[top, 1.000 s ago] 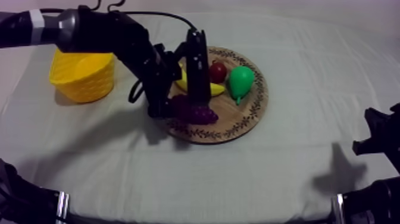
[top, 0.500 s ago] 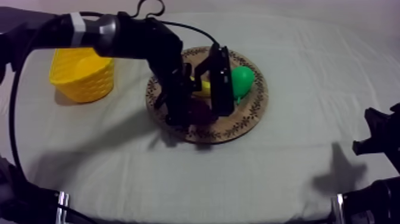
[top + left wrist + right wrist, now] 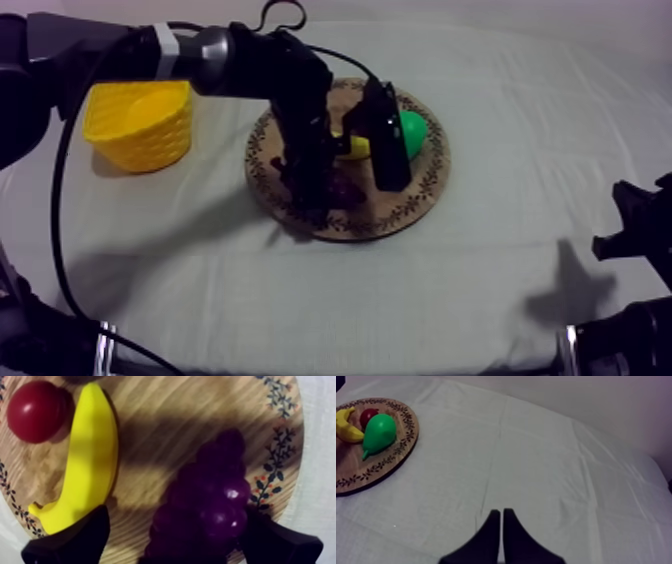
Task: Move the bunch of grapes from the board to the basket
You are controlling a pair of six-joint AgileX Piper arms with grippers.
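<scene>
The dark purple bunch of toy grapes [image 3: 347,190] lies at about 6 o'clock on the round wooden board with a patterned rim [image 3: 425,195], largely hidden under my left arm. My left gripper [image 3: 175,523] is low over it, black fingers [image 3: 70,543] apart, one on either side of the bunch. I cannot tell whether they touch it. A yellow toy banana [image 3: 90,451] and a small red fruit [image 3: 35,411] lie beside the bunch. The green pear [image 3: 414,128], half covered, sits at 2 o'clock. The yellow basket [image 3: 140,125] stands at the board's 9 o'clock. My right gripper [image 3: 502,526] has its fingers together.

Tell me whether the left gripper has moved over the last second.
Yes. In the top view the left gripper has shifted slightly right over the wooden board, nearer the pear.
</scene>
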